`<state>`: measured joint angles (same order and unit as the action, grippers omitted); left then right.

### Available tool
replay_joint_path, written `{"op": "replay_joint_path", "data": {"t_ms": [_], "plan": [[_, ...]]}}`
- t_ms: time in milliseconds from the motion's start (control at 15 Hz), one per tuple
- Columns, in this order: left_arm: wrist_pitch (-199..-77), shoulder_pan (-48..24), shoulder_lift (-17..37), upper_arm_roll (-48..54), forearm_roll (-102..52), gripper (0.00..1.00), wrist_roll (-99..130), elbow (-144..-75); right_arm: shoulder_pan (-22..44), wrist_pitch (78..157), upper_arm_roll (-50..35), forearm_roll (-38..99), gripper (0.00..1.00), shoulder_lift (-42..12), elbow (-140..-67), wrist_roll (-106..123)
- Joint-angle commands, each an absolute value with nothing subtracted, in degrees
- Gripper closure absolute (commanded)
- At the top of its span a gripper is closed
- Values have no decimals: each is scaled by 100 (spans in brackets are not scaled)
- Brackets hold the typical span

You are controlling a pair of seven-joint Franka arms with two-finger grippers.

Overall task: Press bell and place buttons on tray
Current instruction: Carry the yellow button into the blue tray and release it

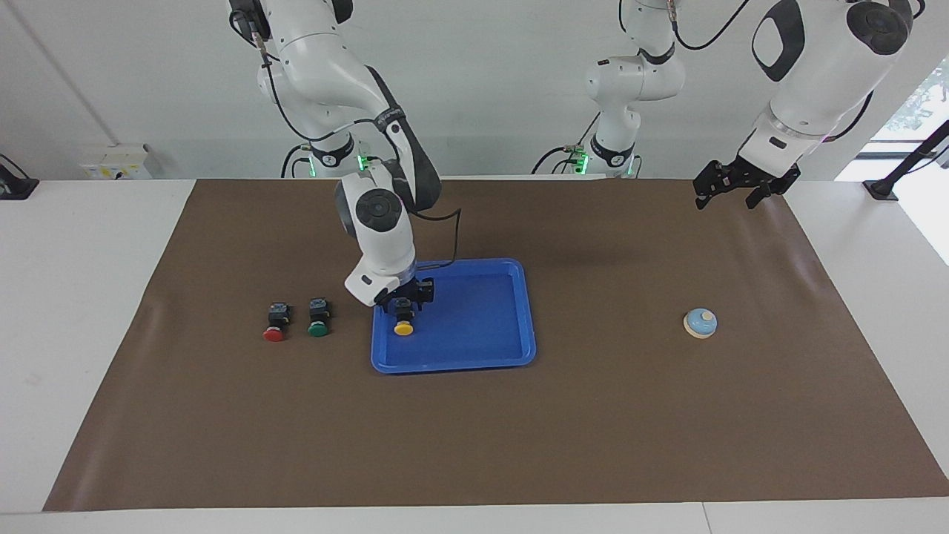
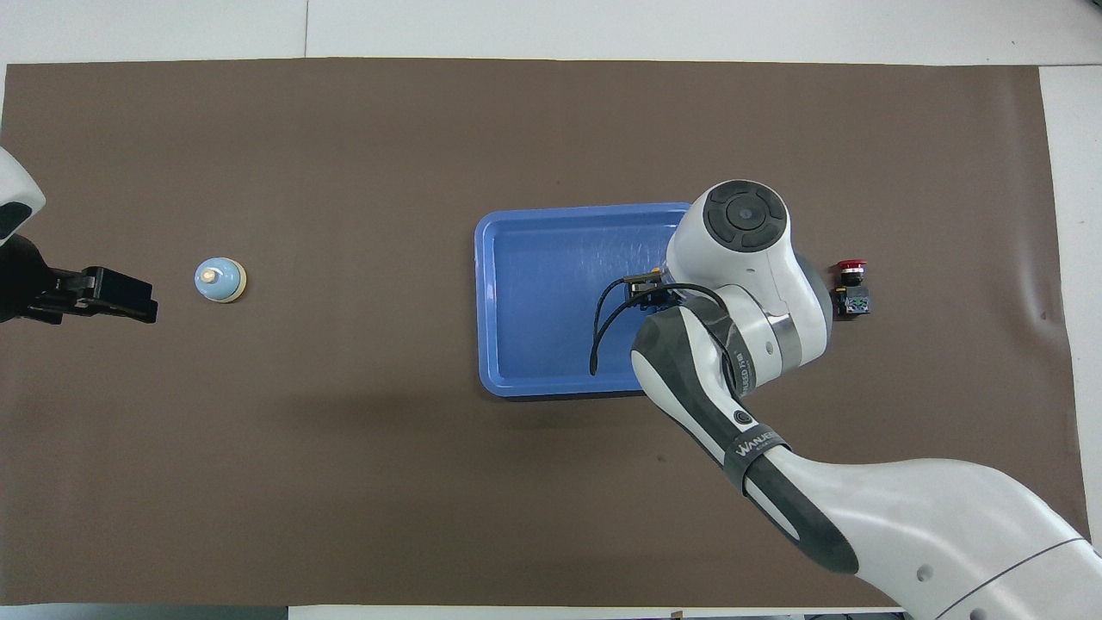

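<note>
In the overhead view the right arm's wrist hides the yellow button [image 1: 403, 327], the green button [image 1: 318, 329] and the right gripper [image 1: 404, 305]. The tray [image 2: 551, 250] is partly covered there at the right arm's end. The left gripper [image 2: 120, 297] shows, but its arm is cut off by the picture's edge.
</note>
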<state>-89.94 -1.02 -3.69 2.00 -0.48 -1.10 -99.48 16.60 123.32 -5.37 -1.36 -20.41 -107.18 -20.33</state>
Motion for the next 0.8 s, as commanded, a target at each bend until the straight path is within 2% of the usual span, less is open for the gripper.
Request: {"op": "replay_joint_path", "data": {"t_ms": [0,732], "plan": [[-8868,-97,-413,193,0,0,-44,-9905,1337,11919,-527,-211,0,-1872,-10398,-1777],[-8868,-97,-413,193,0,0,-44,-9905,-552,11900,-518,-246,0,-1644,-10801,288]]}}
